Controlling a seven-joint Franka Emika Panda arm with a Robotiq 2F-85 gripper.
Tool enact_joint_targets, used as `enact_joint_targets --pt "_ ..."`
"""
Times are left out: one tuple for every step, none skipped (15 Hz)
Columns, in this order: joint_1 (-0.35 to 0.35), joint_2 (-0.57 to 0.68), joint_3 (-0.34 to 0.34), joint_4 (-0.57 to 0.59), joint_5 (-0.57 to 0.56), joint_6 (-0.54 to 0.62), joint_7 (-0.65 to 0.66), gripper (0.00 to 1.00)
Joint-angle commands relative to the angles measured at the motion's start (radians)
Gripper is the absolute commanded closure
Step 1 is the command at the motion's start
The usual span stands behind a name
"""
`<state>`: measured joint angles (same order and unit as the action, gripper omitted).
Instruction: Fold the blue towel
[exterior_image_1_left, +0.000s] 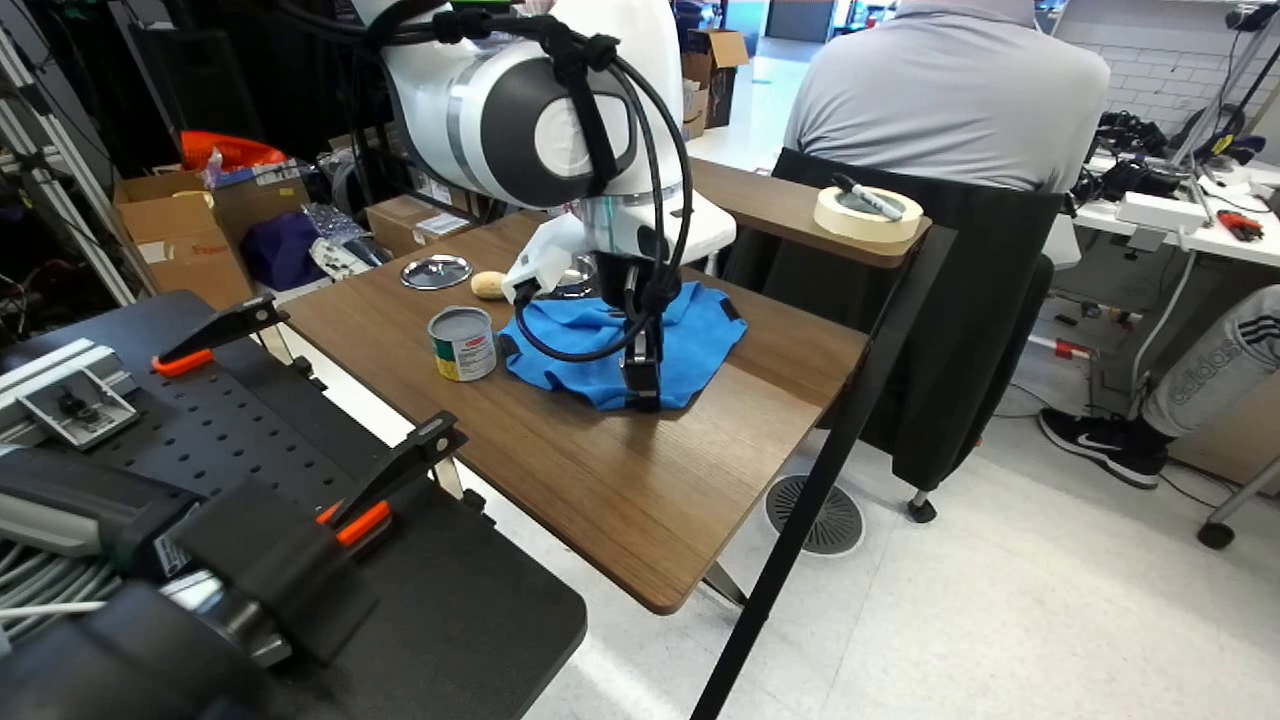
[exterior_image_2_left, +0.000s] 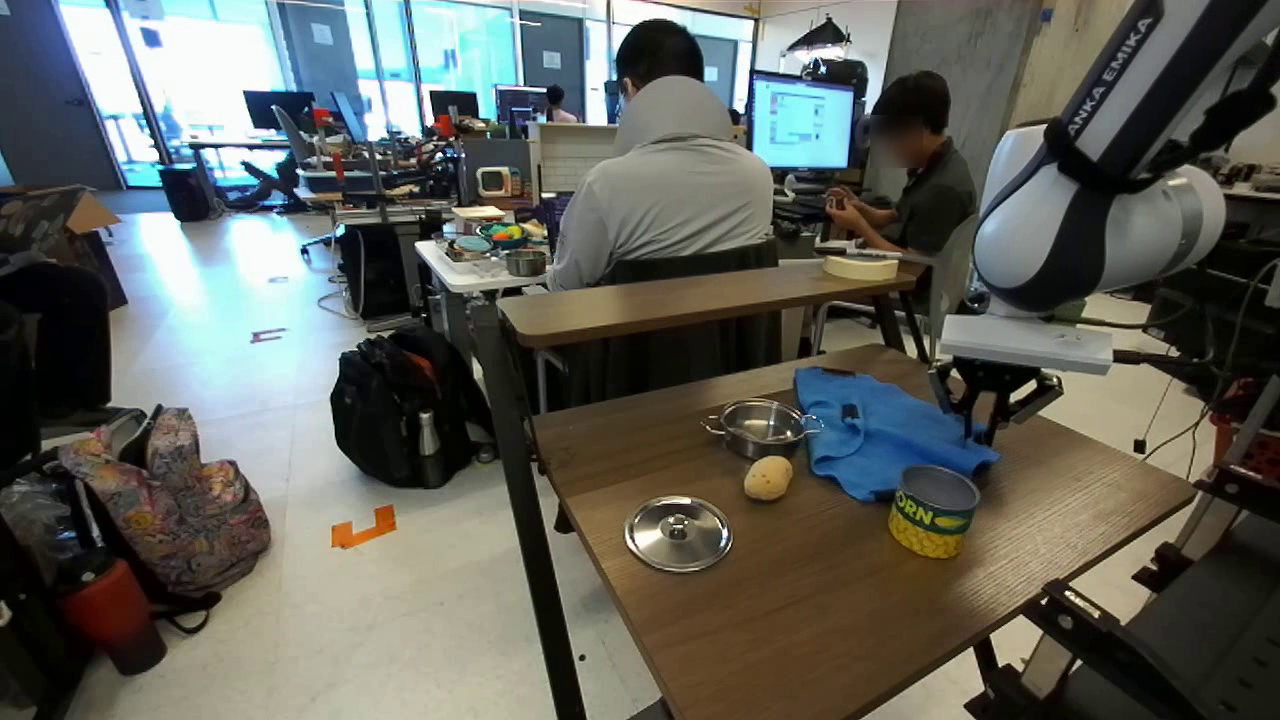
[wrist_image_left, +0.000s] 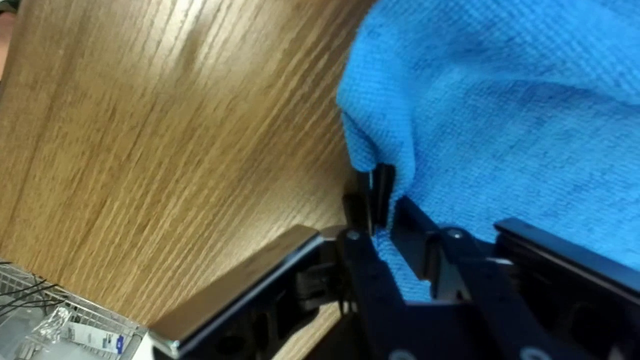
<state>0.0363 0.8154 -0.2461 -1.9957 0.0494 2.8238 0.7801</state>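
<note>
Black gripper (wrist_image_left: 393, 207) up close, its jaws pinching an edge of the blue towel (wrist_image_left: 515, 145) on a wooden table (wrist_image_left: 180, 155); probably light, soft and floppy, best held by that edge.

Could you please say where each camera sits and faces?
In an exterior view: by the black bench, tilted down at the table; arm, gripper visible.
In an exterior view: on the lid side, facing the grey-clad sitter's back; arm, gripper at right.
Wrist view: on the arm, looking down at the blue towel; fingers visible.
Both exterior views share table, lid, can.
</note>
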Motion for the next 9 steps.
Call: enact_joint_targets --pt "-0.025 0.018 0.013 0.026 0.054 0.015 -0.045 1.0" --pt "-0.031 0.013 0.016 0.025 0.064 0.013 -0.052 1.0" --pt "-0.041 0.003 0.018 0.019 0.075 0.017 -0.059 1.0" --pt "-0.048 -0.008 0.019 0.011 0.085 0.016 -0.065 0.99" --pt "-0.061 -0.029 0.022 -0.004 0.096 0.006 -0.074 0.99" --pt "-0.071 -0.052 0.022 -0.023 0.109 0.001 -0.084 0.99" --pt "-0.078 -0.076 0.018 -0.045 0.12 0.001 -0.088 0.99" --pt "-0.095 -0.104 0.024 -0.068 0.131 0.005 -0.108 0.99" --pt "-0.105 -0.133 0.023 -0.092 0.141 0.01 -0.12 0.99"
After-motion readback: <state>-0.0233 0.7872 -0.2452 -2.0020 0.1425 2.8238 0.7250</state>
